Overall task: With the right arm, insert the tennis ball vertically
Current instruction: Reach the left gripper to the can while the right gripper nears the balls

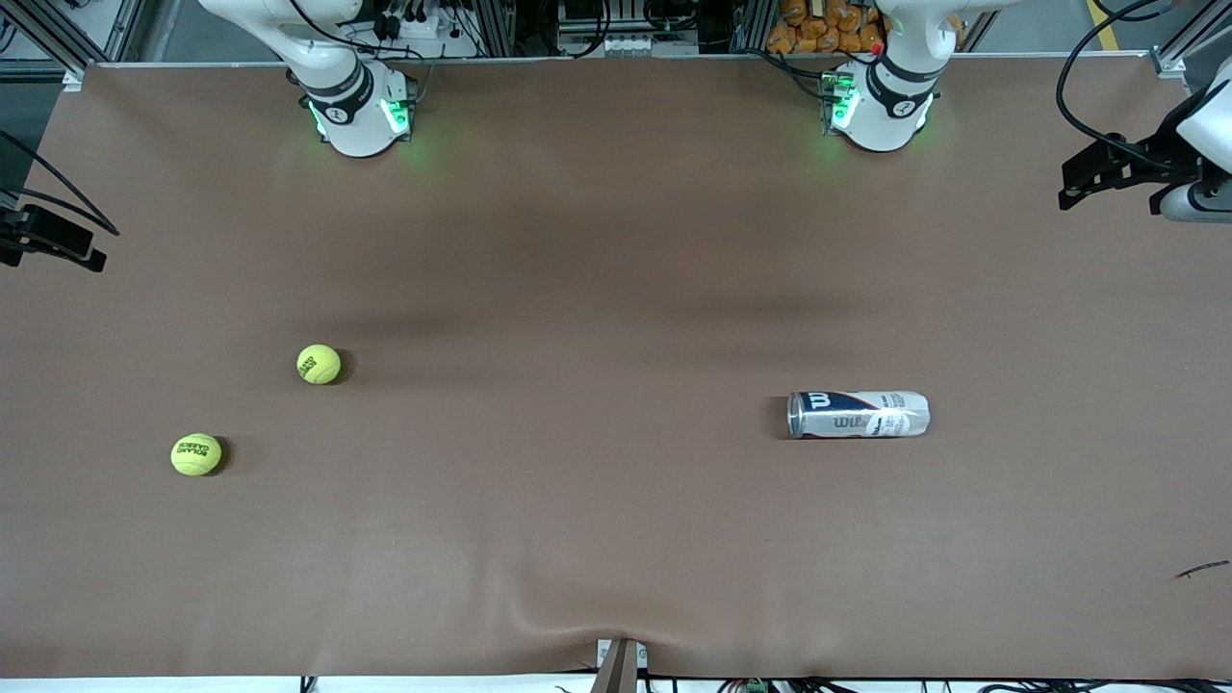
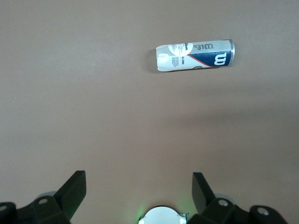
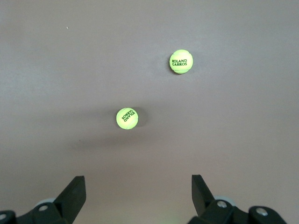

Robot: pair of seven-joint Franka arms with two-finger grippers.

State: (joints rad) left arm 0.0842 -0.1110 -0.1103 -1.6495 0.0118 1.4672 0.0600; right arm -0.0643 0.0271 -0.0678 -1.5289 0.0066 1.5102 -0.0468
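Showed a wide desk covered from edge to edge in a plain, matte brown sheet. Noted a soft ripple in that sheet at the middle of the edge closest to the front camera, and a small dark mark near the camera-side corner at the left arm's end. Glimpsed workshop clutter along the edge where the robots stand: metal framing, black cables, and a heap of orange things. Saw two white robot bases on that edge, each lit green.

Counted two tennis balls, both yellow-green with dark lettering, both resting on the desk toward the right arm's end. Placed the first tennis ball roughly midway between the robots' edge and the camera-side edge. Placed the second tennis ball closer to the camera-side edge and closer to the end edge, well apart from the first.

Counted one ball can, white and blue with a large W, lying on its side toward the left arm's end, its metal-rimmed end turned toward the balls. Found it well apart from both balls, with bare brown sheet between.

Counted two arms, both waiting. Found the left end effector high over its end of the desk, fingers spread wide, holding nothing, with the can below. Found the right end effector high over its own end, likewise spread wide and empty, above both balls.
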